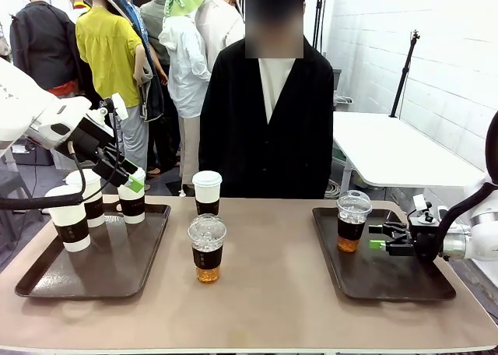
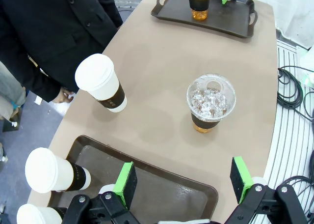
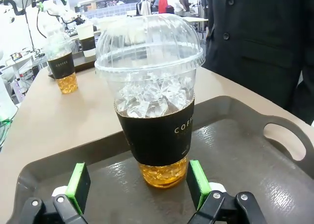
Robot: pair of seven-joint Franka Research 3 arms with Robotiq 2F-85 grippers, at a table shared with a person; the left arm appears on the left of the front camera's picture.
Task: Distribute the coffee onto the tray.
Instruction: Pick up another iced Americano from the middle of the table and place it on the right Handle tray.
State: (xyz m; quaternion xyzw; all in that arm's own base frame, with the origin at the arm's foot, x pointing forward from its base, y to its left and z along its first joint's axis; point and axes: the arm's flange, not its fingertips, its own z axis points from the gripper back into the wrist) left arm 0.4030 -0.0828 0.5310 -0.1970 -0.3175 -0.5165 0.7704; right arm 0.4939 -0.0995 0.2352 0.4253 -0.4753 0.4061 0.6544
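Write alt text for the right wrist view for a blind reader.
A clear dome-lidded cup of iced amber drink, dark-sleeved, stands upright on a dark tray just ahead of the open right gripper. A second such cup stands on the table beyond, a person in black at right.

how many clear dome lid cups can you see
2. One dome cup stands on the bare table near the middle; the other is on the right tray. None seems hidden.

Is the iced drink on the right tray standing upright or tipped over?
Upright. The dome-lidded cup stands on its base on the tray, lid on top, amber drink level at the bottom.
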